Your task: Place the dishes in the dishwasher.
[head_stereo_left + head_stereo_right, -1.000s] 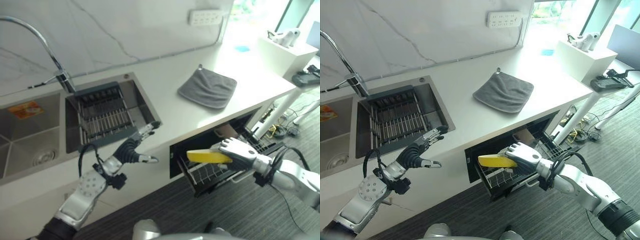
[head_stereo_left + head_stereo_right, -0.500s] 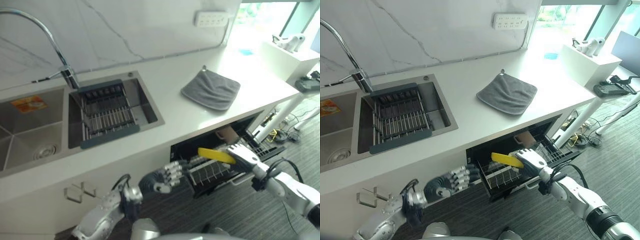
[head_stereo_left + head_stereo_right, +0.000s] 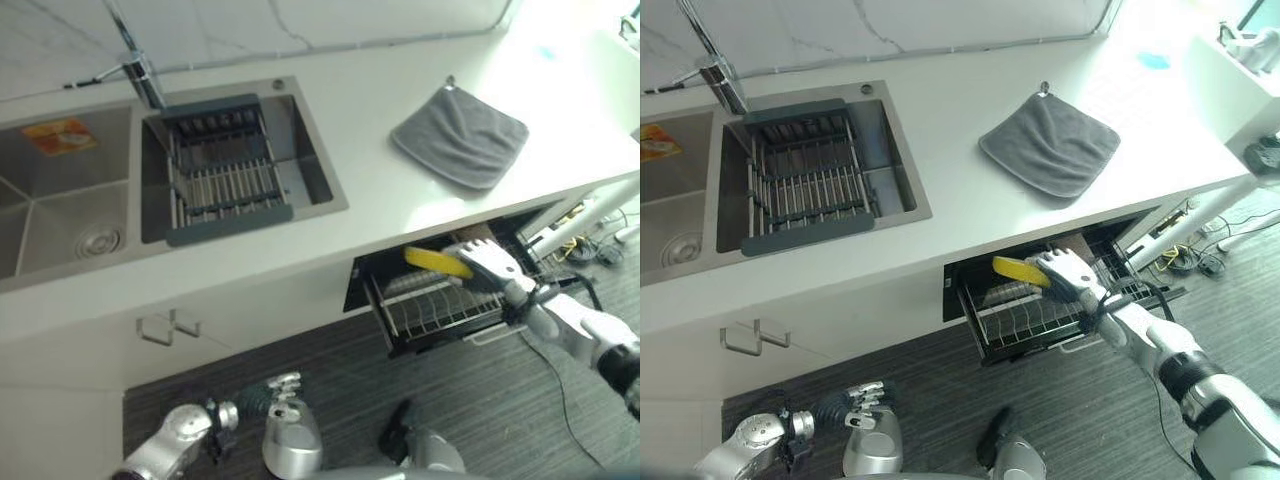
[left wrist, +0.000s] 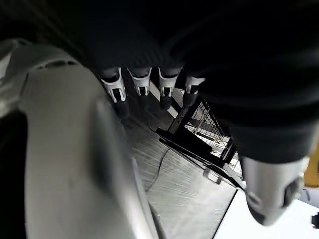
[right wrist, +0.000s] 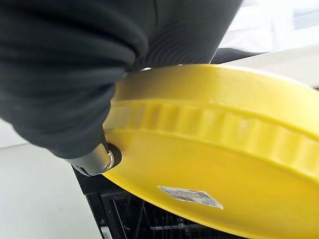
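My right hand [image 3: 487,266] is shut on a yellow plate [image 3: 430,260], gripping it by its rim. The plate is held tilted up on edge just above the back of the pulled-out dishwasher rack [image 3: 440,312], right below the counter's edge. Up close in the right wrist view, the yellow plate [image 5: 224,149] shows its ribbed underside with the dark rack beneath it. My left hand [image 3: 855,398] hangs low by the floor at the lower left, fingers relaxed and holding nothing. The wire rack looks bare where it shows, except for a brownish item behind my right hand.
On the white counter lies a grey cloth [image 3: 460,135]. A sink holds a slatted drain rack [image 3: 225,185], with a second basin [image 3: 60,210] to its left and a tap [image 3: 135,65] behind. A cabinet handle [image 3: 165,325] sits below the counter.
The camera has tipped downward. My right hand has carried the plate closer in under the counter edge, over the rack. My left arm has dropped from counter height down toward the floor.
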Robot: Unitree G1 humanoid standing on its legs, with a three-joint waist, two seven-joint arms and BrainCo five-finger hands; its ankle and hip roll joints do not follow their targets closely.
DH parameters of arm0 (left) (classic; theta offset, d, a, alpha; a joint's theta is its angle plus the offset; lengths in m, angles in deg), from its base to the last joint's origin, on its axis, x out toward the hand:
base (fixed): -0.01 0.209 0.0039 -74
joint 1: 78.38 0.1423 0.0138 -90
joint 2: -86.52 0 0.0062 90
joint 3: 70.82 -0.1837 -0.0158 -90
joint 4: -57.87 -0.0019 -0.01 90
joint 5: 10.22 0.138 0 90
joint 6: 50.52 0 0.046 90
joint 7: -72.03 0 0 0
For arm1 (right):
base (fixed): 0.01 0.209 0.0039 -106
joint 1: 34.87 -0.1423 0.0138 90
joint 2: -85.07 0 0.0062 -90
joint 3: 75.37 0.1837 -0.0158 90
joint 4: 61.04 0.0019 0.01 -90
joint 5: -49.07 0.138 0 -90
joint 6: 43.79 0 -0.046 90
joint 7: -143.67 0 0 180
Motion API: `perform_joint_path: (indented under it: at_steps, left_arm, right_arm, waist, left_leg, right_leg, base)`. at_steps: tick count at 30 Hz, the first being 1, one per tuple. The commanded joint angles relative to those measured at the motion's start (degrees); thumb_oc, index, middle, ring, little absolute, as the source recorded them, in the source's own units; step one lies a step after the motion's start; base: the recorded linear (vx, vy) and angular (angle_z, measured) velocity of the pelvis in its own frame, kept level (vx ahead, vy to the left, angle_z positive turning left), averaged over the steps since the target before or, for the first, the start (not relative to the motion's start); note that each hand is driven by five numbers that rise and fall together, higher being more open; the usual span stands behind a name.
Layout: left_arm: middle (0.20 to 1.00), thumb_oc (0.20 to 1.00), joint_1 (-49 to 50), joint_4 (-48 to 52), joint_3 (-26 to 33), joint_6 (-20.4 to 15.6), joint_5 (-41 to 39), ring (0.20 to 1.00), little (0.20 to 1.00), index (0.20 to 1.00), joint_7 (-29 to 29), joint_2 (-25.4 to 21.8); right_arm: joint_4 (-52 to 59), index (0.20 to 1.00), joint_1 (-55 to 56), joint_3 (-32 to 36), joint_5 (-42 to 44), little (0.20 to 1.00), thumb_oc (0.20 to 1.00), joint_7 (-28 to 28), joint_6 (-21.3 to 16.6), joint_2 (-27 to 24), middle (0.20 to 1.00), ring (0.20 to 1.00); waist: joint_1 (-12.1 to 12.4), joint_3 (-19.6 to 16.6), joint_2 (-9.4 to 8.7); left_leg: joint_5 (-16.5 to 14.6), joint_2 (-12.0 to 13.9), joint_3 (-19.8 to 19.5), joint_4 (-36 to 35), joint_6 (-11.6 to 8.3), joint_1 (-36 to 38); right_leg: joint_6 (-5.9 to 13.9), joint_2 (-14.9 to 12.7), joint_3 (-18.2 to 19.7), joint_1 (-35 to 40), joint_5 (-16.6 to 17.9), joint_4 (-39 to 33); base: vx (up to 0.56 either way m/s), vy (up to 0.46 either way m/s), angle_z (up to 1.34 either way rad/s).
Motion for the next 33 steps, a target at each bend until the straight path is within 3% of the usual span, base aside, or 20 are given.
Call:
perform_joint_path:
  at_steps: [1, 6, 9, 16, 22, 30, 33]
  left_arm:
    - [1.0, 1.0, -1.57, -4.13, -5.72, -5.07, 9.0, 1.0, 1.0, 1.0, 6.32, -0.98]
    - [1.0, 1.0, -8.93, -11.08, -10.24, -6.83, 14.48, 1.0, 1.0, 1.0, 14.29, 1.2]
    - [1.0, 1.0, -11.27, -12.97, -11.72, -7.32, 16.41, 1.0, 1.0, 1.0, 17.58, 1.79]
    - [1.0, 1.0, -13.97, -13.87, -12.91, -8.64, 16.1, 1.0, 1.0, 1.0, 19.84, 2.33]
    - [1.0, 1.0, -15.81, -12.21, -14.29, -9.38, 16.08, 1.0, 1.0, 1.0, 21.57, 2.74]
    - [1.0, 1.0, -19.41, -12.58, -16.66, -8.02, 15.97, 1.0, 1.0, 1.0, 24.28, 5.96]
    - [1.0, 1.0, -19.79, -13.08, -16.8, -8.05, 15.99, 1.0, 1.0, 1.0, 24.69, 6.57]
  right_arm:
    - [-2.91, 0.2, -8.84, -1.31, -0.19, 0.2, 0.2, 5.39, -0.53, 0.42, 0.2, 0.2]
    - [-9.63, 0.2, -17.58, -5.0, -0.67, 0.2, 0.2, 5.94, -0.47, 2.71, 0.2, 0.2]
    - [-12.29, 0.2, -20.67, -7.06, -0.3, 0.2, 0.2, 6.6, -0.03, 3.19, 0.2, 0.2]
    - [-15.38, 0.2, -26.99, -9.22, 1.69, 0.2, 0.2, 4.84, 2.08, 3.89, 0.2, 0.2]
    - [-19.29, 0.2, -29.16, -9.73, 1.31, 0.2, 0.2, 7.65, 6.54, 4.55, 0.2, 0.2]
    - [-25.98, 0.2, -28.66, -4.93, -0.3, 0.2, 0.2, 13.42, 15.35, 7.39, 0.2, 0.2]
    - [-26.57, 0.2, -28.31, -4.57, 0.71, 0.2, 0.2, 14.02, 16.59, 7.64, 0.2, 0.2]
  waist:
    - [2.81, 0.43, 1.02]
    - [3.59, 3.33, 0.76]
    - [4.08, 4.54, 0.38]
    - [4.42, 6.79, 0.67]
    - [4.3, 8.49, 1.54]
    - [3.06, 9.33, 2.7]
    - [2.81, 9.33, 2.75]
  left_leg:
    - [0.33, -3.98, -3.51, 1.94, 3.23, -5.47]
    - [0.27, -4.5, -5.34, 4.26, 3.44, -11.42]
    - [-1.29, -4.94, -6.82, 5.92, 3.29, -13.77]
    - [-1.24, -5.82, -8.0, 7.84, 3.79, -17.79]
    - [-2.08, -6.32, -8.2, 10.8, 4.47, -20.51]
    - [-3.62, -6.2, -7.0, 14.59, 5.43, -24.05]
    - [-3.78, -6.04, -6.72, 15.1, 5.53, -24.69]
  right_leg:
    - [2.81, 2.04, 2.87, 3.28, -13.3, 10.75]
    - [2.59, 1.92, 2.64, -2.9, -13.38, 14.52]
    - [3.09, 2.02, 3.33, -5.31, -14.54, 16.82]
    - [3.0, 1.7, 3.79, -10.28, -14.95, 20.62]
    - [2.77, 0.92, 4.16, -13.78, -15.82, 24.71]
    - [2.47, -0.27, 4.55, -18.55, -17.07, 30.01]
    - [2.43, -0.47, 4.62, -19.27, -17.22, 30.63]
  base:
    - [-0.16, -0.021, 0.02]
    - [-0.1, -0.014, 0.05]
    - [-0.02, -0.019, 0.07]
    - [-0.05, 0.025, 0.03]
    - [-0.06, 0.053, -0.02]
    - [-0.07, 0.038, -0.04]
    - [-0.04, 0.021, -0.01]
